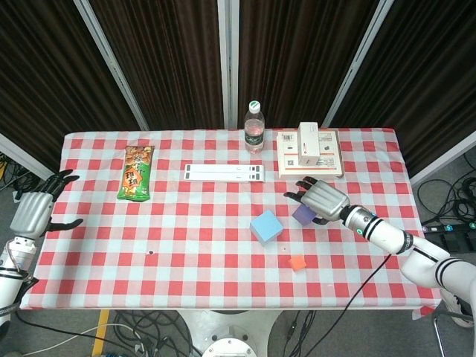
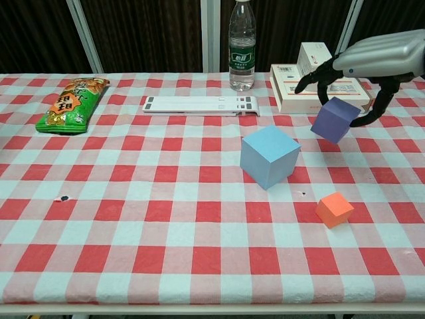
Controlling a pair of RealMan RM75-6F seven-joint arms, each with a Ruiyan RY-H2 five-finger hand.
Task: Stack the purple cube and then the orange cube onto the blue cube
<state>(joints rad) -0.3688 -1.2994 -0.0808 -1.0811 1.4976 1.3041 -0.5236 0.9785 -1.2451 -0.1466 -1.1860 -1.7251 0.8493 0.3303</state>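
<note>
The purple cube (image 2: 336,119) hangs tilted above the cloth, gripped by my right hand (image 2: 376,61) from above; in the head view the purple cube (image 1: 303,216) shows under the right hand (image 1: 323,201). To its left, the larger blue cube (image 2: 269,156) (image 1: 265,226) rests on the table. The small orange cube (image 2: 335,209) (image 1: 297,262) lies nearer the front edge. My left hand (image 1: 33,210) stays open off the table's left edge, holding nothing.
A water bottle (image 2: 242,46), stacked white boxes (image 2: 312,76) and a flat white strip (image 2: 201,104) line the back of the checked table (image 2: 133,226). A green snack bag (image 2: 73,103) lies at the left.
</note>
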